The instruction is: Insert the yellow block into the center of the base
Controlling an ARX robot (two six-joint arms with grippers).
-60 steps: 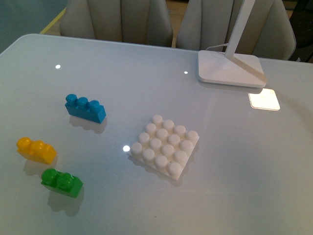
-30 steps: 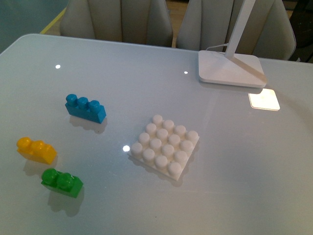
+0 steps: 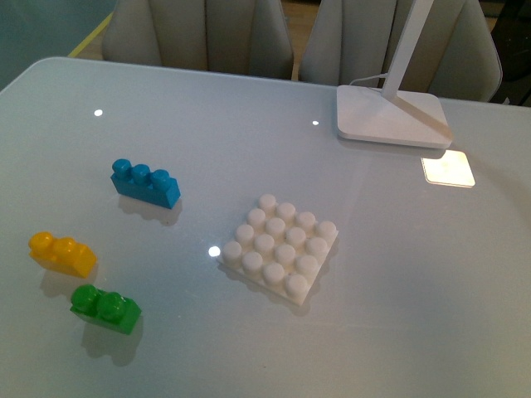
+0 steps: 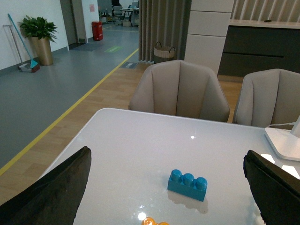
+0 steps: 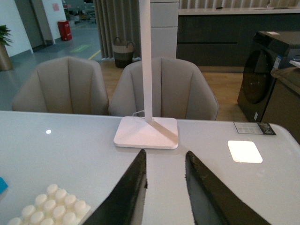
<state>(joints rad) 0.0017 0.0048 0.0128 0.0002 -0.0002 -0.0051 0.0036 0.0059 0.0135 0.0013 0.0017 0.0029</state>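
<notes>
The yellow block [image 3: 62,254] lies on the white table at the left, two studs up. Its top just shows at the edge of the left wrist view [image 4: 155,221]. The base [image 3: 280,247], a white studded square plate, sits near the table's middle, also seen in the right wrist view [image 5: 50,206]. Neither arm appears in the front view. My left gripper [image 4: 166,187] hangs open and empty above the table, its fingers wide apart either side of the blue brick. My right gripper [image 5: 165,157] is slightly open with nothing held, pointing toward the lamp foot.
A blue three-stud brick [image 3: 145,182] lies behind the yellow block, and a green two-stud brick [image 3: 104,308] lies in front of it. A white lamp foot [image 3: 390,116] with its stem stands at the back right. Grey chairs [image 3: 203,33] line the far edge.
</notes>
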